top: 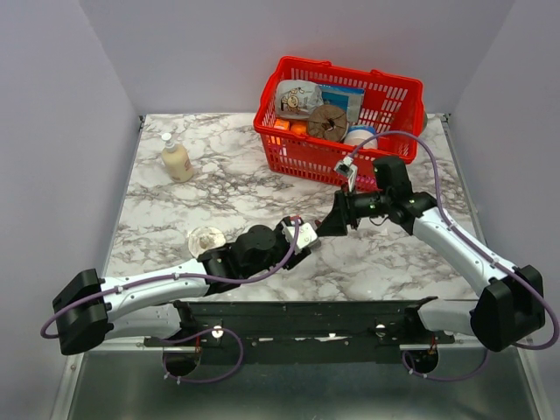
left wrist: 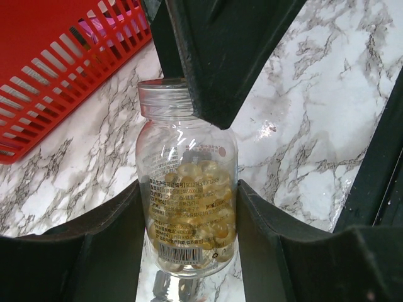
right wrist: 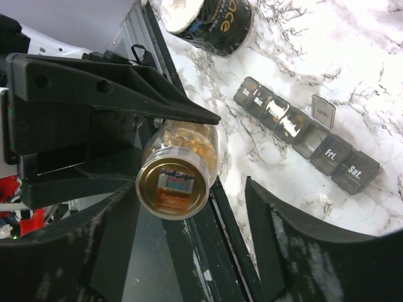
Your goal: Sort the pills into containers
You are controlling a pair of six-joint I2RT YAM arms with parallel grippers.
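Left gripper is pinching one clear plastic bottle of glossy amber pills. Right gripper is hanging spread near one grey seven-cell organiser.

The bottle — mouth half hidden; dark jar cut off above.

**Robot manipulation laboratory cell.** A white-and-grey marble-patterned tabletop is enclosed by plain pale lilac wall panels along its far, left and right edges. Two white-and-black jointed robot arms, left and right, are mounted on a black metal rail at the near edge, above a bare steel base plate. Staged props include a red plastic mesh basket at the far right corner and a cream pump bottle toward the far left corner.
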